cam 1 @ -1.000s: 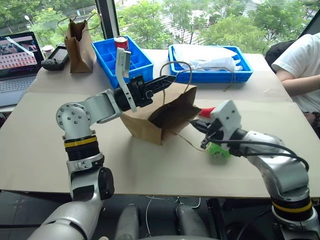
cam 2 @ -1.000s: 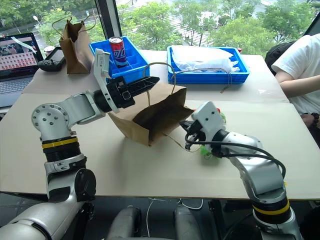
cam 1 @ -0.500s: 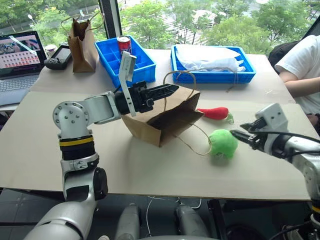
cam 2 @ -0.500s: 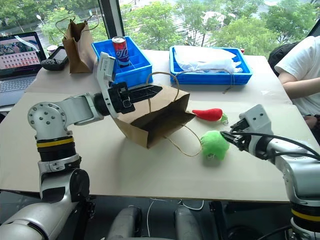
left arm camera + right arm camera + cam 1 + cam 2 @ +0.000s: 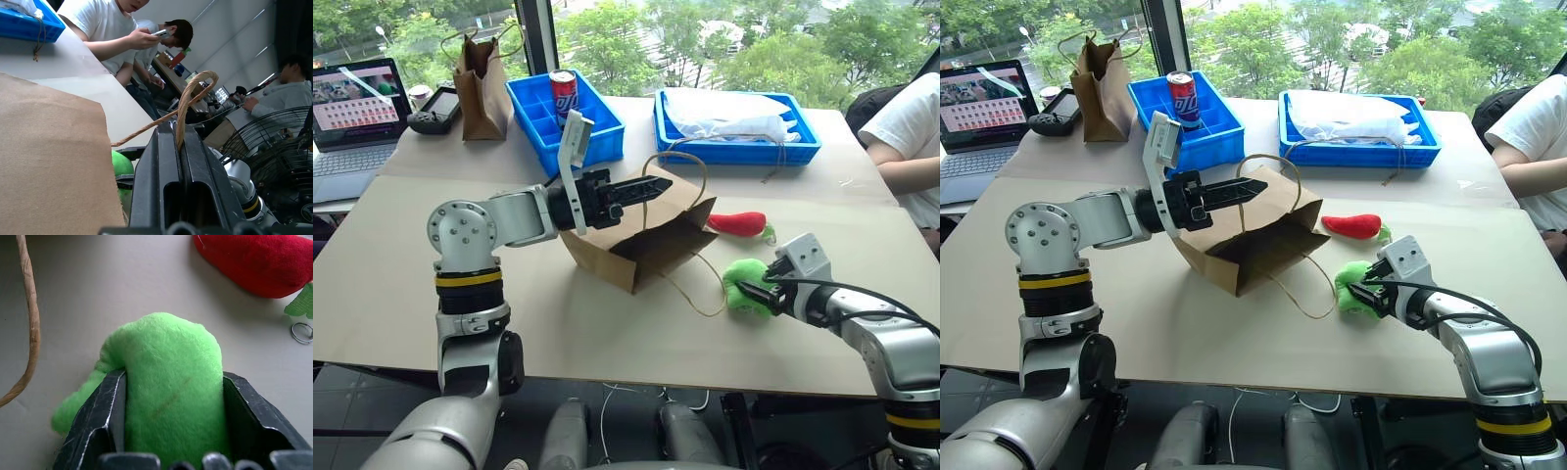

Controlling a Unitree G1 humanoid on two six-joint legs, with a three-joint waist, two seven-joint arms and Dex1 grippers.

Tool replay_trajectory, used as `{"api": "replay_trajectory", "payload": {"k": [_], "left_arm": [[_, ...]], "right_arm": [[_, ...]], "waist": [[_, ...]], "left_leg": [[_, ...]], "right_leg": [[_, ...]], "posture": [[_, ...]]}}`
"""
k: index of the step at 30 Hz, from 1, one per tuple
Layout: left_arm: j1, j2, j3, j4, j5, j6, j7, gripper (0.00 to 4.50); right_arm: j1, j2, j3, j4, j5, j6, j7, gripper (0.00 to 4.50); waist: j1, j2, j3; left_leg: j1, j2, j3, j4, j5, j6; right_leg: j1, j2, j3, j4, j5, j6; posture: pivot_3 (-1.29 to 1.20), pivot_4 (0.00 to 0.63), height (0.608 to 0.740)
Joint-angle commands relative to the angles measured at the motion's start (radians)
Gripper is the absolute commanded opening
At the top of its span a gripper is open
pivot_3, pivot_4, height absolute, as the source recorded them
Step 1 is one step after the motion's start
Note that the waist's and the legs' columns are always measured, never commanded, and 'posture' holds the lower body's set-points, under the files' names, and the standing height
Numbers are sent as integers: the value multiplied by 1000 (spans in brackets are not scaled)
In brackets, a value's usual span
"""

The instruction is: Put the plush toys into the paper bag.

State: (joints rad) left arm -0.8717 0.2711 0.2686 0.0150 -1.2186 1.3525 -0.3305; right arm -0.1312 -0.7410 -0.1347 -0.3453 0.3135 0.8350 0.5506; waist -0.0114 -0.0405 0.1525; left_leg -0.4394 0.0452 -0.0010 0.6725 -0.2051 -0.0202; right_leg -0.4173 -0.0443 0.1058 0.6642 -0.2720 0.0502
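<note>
Here the right gripper (image 5: 168,431) squeezes the green ball (image 5: 166,382); left gripper (image 5: 178,147) pinches the bag handle (image 5: 188,98)

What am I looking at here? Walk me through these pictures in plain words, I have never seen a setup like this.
This is a humanoid robot with two arms, each ending in a gripper of two black fingers. The two wide pictures come from a camera pair on its head, looking down over a table. The two close-ups come from a camera on each wrist, looking along that gripper's fingers.

The left gripper is shut on a twisted handle of the light-brown paper bag, holding the bag tipped with its mouth towards the toys. The right gripper is closing on the green plush ball, squeezing it where it lies on the table. The red chili pepper lies just beyond it.

Further back are two blue trays, a soda can, a darker paper bag and a laptop. A person sits at the right edge.
</note>
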Motion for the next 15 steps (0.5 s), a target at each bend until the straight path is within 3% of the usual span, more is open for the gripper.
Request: {"api": "replay_trajectory", "payload": {"k": [1,5,11,15], "left_arm": [[-22,-4,-2,-12,-4,-33,-13,0],[-43,-23,-2,-2,-8,-53,-3,0],[-95,-30,-8,1,-1,-81,-2,0],[-102,-35,-6,-13,-18,-82,16,0]], "right_arm": [[-14,-77,-122,-21,-22,-44,4,1315],[-118,-103,-130,-98,54,4,52,90],[-252,-59,43,-203,83,117,26,36],[-330,28,155,-219,83,158,-10,36]], "waist": [[1,0,0],[-10,0,0],[-13,0,0],[-7,0,0]], "left_leg": [[0,0,0,0,0,0],[0,0,0,0,0,0],[1,0,-1,-2,0,0],[0,0,-1,-3,0,0]], "right_leg": [[0,0,0,0,0,0],[-1,0,1,0,0,0],[-1,2,1,0,0,0],[-1,0,1,-1,0,0]], "posture": [[0,150,722],[0,150,722],[0,150,722],[0,150,722]]}}
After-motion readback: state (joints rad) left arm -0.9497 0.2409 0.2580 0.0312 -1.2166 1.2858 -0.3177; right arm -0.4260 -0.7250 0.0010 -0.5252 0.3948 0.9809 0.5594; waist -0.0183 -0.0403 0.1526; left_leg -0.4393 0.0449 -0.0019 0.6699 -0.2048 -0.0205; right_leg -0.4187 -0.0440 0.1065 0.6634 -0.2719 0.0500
